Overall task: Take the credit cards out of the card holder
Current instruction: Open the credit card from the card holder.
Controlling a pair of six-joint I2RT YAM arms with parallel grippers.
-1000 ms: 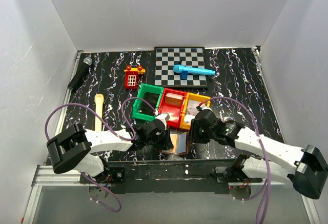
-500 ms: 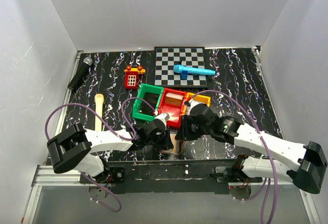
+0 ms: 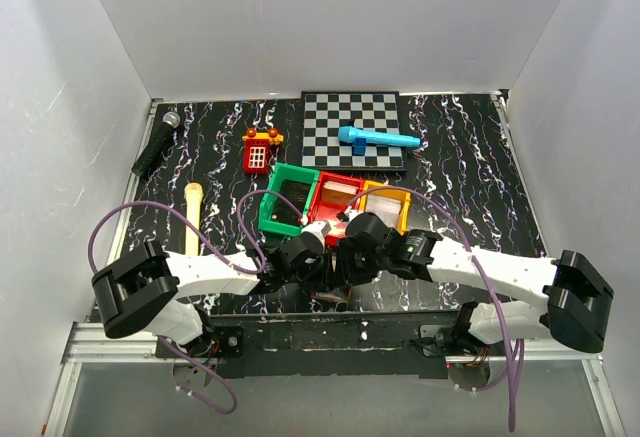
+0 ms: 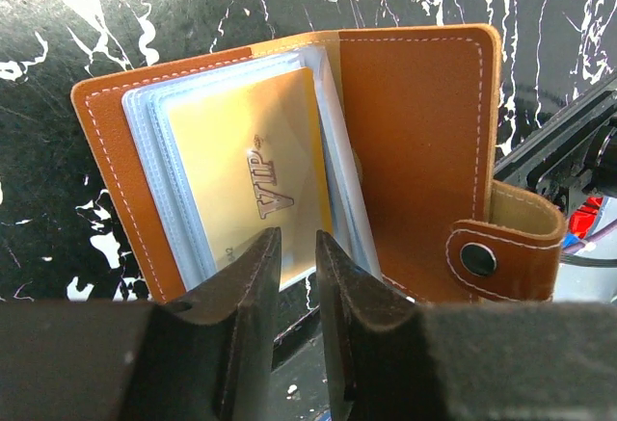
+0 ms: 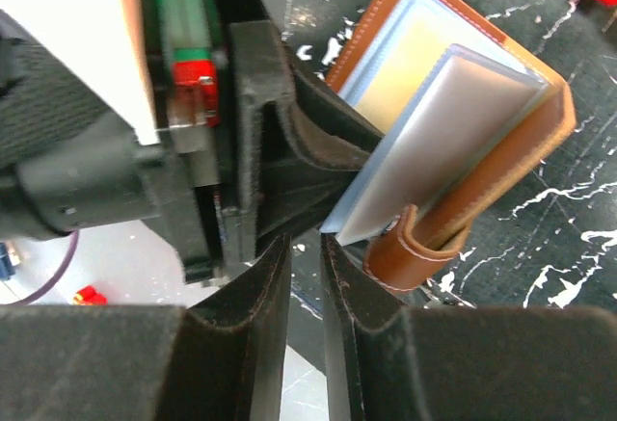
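Observation:
The card holder (image 4: 415, 132) is a brown wallet lying open on the black marbled table, snap tab at its right. Clear pockets hold a gold VIP credit card (image 4: 246, 166). My left gripper (image 4: 298, 240) hovers at the card's near edge, jaws a narrow gap apart with nothing between them. In the right wrist view the card holder (image 5: 521, 166) shows a pale card (image 5: 415, 60) and a grey sleeve. My right gripper (image 5: 306, 241) is just off the sleeve's corner, narrowly open and empty. From above, the left gripper (image 3: 325, 269) and right gripper (image 3: 345, 265) meet and hide most of the card holder (image 3: 335, 297).
Green (image 3: 288, 202), red (image 3: 337, 197) and orange (image 3: 385, 202) bins stand just behind the grippers. Farther back are a chessboard (image 3: 352, 127) with a blue tube (image 3: 377, 139), a red toy (image 3: 259, 150), a black microphone (image 3: 157, 142) and a wooden handle (image 3: 192, 215). The table's front edge is close.
My right gripper has swung left from beside the orange bin to meet the left gripper over the card holder, which is now mostly covered. The left arm has barely moved.

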